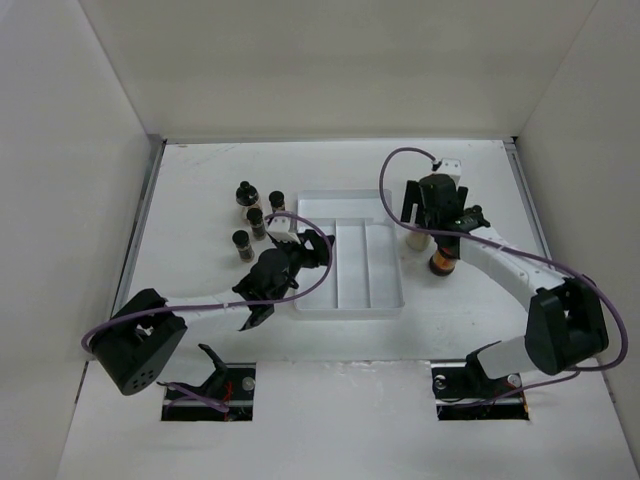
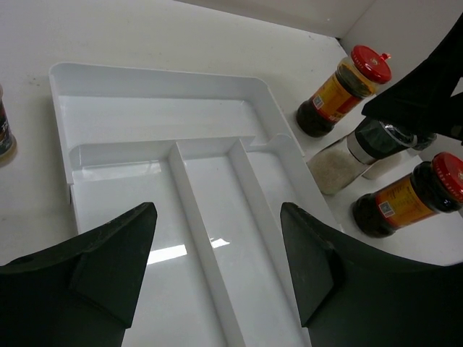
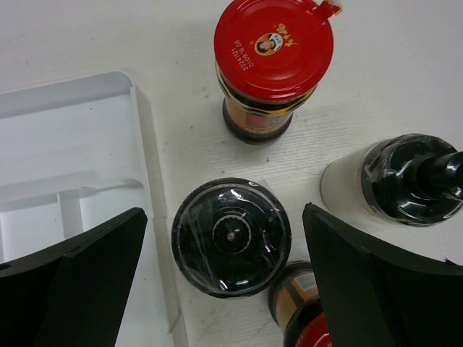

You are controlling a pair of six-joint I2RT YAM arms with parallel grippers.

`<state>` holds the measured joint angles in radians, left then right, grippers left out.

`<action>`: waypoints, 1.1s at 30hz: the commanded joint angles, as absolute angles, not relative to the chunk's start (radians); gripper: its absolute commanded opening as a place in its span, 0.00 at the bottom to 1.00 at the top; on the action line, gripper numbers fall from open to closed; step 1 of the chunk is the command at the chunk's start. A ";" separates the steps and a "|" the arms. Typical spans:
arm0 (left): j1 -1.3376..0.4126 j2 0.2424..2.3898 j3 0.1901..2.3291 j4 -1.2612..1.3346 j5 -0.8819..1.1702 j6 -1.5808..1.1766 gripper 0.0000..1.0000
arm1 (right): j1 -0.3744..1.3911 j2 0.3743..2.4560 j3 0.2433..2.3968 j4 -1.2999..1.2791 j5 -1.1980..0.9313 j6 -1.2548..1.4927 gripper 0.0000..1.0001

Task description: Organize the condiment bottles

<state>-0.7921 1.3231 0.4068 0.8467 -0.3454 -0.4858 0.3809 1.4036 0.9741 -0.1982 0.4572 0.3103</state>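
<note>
My right gripper (image 3: 224, 217) is open, tilted over a black-capped bottle (image 3: 231, 237) that stands between its fingers without touching them, just right of the white tray (image 3: 72, 137). Around it stand a red-capped bottle of dark brown sauce (image 3: 273, 50), a whitish bottle with a black cap (image 3: 405, 181) and a second red-capped bottle (image 3: 307, 322). In the top view this gripper (image 1: 437, 222) hides most of that group. My left gripper (image 2: 217, 267) is open and empty over the tray's long compartments (image 2: 210, 217). Several small black-capped jars (image 1: 257, 222) stand left of the tray. I see no silver cap.
The tray (image 1: 350, 290) lies mid-table with long dividers and holds nothing. White walls enclose the table on three sides. The left wrist view shows the two red-capped bottles (image 2: 343, 90) (image 2: 409, 199) past the tray's right rim and one jar (image 2: 4, 134) at the left edge.
</note>
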 commanded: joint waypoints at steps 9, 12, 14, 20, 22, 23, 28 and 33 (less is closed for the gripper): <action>-0.778 1.324 0.393 0.936 -0.333 -0.499 0.69 | 0.361 1.483 1.022 -0.172 0.431 0.308 0.85; -0.771 1.319 0.390 0.936 -0.331 -0.517 0.69 | 0.363 1.494 1.016 -0.172 0.433 0.313 0.74; -0.760 1.307 0.382 0.936 -0.324 -0.538 0.70 | 0.364 1.477 1.009 -0.149 0.452 0.319 0.65; -0.732 1.296 0.370 0.936 -0.318 -0.566 0.72 | 0.383 1.401 1.061 -0.057 0.526 0.296 0.55; -0.731 1.289 0.364 0.943 -0.318 -0.566 0.73 | 0.404 1.387 1.098 -0.046 0.548 0.281 0.54; -0.731 1.282 0.359 0.951 -0.318 -0.566 0.73 | 0.418 1.382 1.117 -0.038 0.557 0.269 0.53; -0.745 1.235 0.341 0.979 -0.305 -0.565 0.73 | 0.507 1.419 1.222 -0.021 0.565 0.236 0.53; -0.745 1.215 0.328 0.988 -0.298 -0.564 0.70 | 0.605 1.511 1.296 -0.008 0.548 0.229 0.54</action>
<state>-0.7429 1.2427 0.3401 0.9100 -0.3122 -0.5545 0.5587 1.4715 1.2316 -0.1093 0.5388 0.2459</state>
